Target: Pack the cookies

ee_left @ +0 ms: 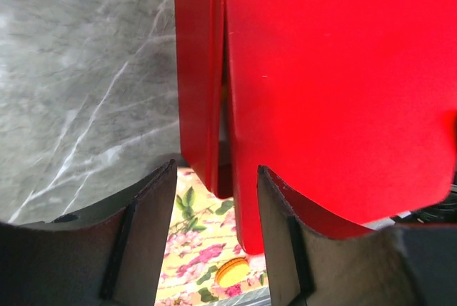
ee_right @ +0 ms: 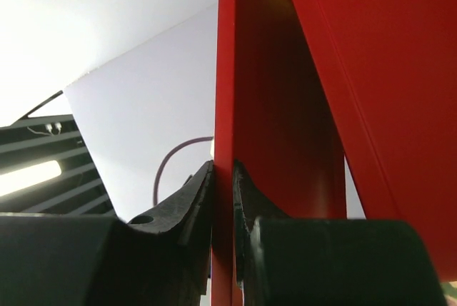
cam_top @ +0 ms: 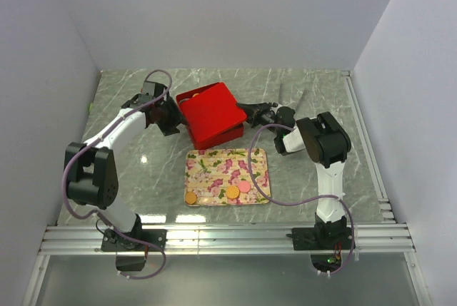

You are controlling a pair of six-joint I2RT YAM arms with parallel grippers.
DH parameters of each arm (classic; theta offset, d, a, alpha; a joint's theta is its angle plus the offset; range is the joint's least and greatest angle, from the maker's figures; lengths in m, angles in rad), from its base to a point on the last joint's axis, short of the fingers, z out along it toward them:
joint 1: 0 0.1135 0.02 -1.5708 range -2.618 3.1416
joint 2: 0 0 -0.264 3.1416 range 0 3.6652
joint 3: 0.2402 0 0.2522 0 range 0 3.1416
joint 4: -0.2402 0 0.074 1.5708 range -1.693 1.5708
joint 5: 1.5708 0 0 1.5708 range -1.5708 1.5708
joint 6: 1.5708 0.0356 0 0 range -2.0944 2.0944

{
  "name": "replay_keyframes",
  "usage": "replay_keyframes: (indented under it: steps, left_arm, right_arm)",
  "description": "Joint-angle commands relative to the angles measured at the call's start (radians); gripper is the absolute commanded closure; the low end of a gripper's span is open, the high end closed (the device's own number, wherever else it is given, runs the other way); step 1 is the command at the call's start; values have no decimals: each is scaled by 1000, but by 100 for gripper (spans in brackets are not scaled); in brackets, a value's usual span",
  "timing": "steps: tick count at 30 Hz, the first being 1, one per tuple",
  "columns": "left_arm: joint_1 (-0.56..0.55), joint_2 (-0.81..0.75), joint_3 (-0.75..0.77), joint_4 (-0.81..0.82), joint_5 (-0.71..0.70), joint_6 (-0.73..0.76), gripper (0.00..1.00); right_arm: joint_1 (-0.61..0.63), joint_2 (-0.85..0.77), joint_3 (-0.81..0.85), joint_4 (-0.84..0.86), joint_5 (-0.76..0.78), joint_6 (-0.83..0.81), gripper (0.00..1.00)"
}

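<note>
— Two arms are meeting at the red box (cam_top: pixel 211 113). What are you seeing on its left side?

— Your left gripper (cam_top: pixel 173 119) is sitting right at the left side of the red box. In the left wrist view its fingers (ee_left: pixel 143 235) are standing apart, straddling the box's wall and the edge of its lid (ee_left: pixel 343 92). Gaps are showing on both sides, so those jaws are standing wide and gripping nothing.

— And where are the cookies lying?

— You are finding the cookies (cam_top: pixel 232 191) on the floral tray (cam_top: pixel 214 167), which is lying just in front of the red box, toward the arm bases. An orange one is sitting at the tray's near left corner. Another orange one and a pink one are lying side by side near the middle of its near edge. An orange one is also lying inside the red box.

— What is happening on the right?

— Your right gripper (cam_top: pixel 250 111) is reaching in at the right side of the red box. In the right wrist view its fingers (ee_right: pixel 193 206) are pinching the thin red rim of the box's lid, pressing it from both sides.
</note>
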Motion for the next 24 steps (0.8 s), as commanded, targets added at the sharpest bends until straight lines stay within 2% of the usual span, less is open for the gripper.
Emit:
replay_keyframes:
  steps: [1, 5, 7, 10, 11, 14, 15, 16, 17, 21, 24]
  left_arm:
    - [-3, 38, -8, 63, 61, 15, 46]
    - [-3, 94, 3, 69, 67, 21, 46]
    - [-3, 110, 7, 77, 74, 22, 47]
    - [-2, 130, 10, 86, 78, 17, 47]
    - [-3, 136, 10, 89, 78, 15, 47]
    - [-2, 142, 13, 95, 80, 9, 47]
    - [-3, 142, 15, 97, 80, 8, 48]
    - [-3, 144, 15, 97, 78, 9, 48]
    - [-3, 145, 15, 97, 78, 9, 48]
    - [-3, 144, 12, 98, 81, 8, 48]
    - [-3, 138, 13, 98, 78, 8, 48]
  right_arm:
    - [6, 16, -9, 352, 35, 7, 100]
    - [10, 30, -21, 341, 24, 1, 100]
    - [10, 24, -18, 309, 1, -20, 95]
    - [8, -4, -11, 240, -40, -62, 75]
    - [5, -16, -11, 188, -51, -92, 66]
    - [-3, -94, -6, 53, -100, -166, 54]
    - [-9, -120, -2, -79, -112, -241, 47]
    - [-12, -171, 23, -159, -135, -287, 47]
    - [-12, -194, 40, -320, -141, -381, 42]
    - [-15, -268, 167, -762, -154, -626, 41]
    - [-15, -297, 317, -1135, -91, -798, 41]
